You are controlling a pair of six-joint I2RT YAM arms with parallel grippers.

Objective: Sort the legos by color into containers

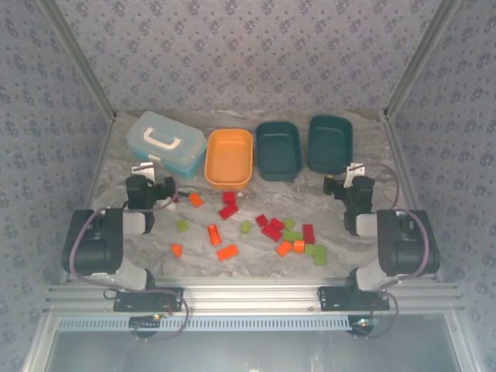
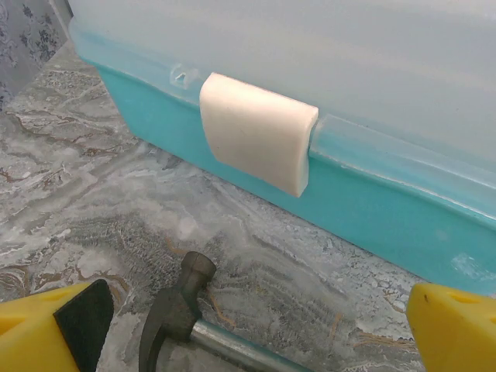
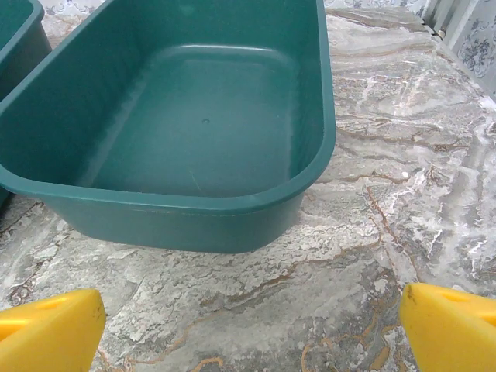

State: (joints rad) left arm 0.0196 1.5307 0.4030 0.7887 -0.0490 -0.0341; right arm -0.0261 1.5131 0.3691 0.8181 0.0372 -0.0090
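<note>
Several red, orange and lime green legos lie scattered on the marble table between the arms, among them a red one [image 1: 229, 211], an orange one [image 1: 227, 252] and a green one [image 1: 182, 225]. At the back stand an orange container [image 1: 229, 157] and two dark teal containers [image 1: 278, 149] [image 1: 330, 142], all three without legos inside. My left gripper [image 1: 155, 173] [image 2: 252, 333] is open, facing the light blue case. My right gripper [image 1: 353, 175] [image 3: 252, 329] is open with nothing in it, just short of the right teal container's near wall [image 3: 194, 209].
A light blue lidded case [image 1: 165, 143] with a white latch [image 2: 256, 132] stands at the back left. On the table between my left fingers [image 2: 39, 329] lies a small hammer [image 2: 174, 310]. The other teal container's rim [image 3: 15, 31] shows at the left edge.
</note>
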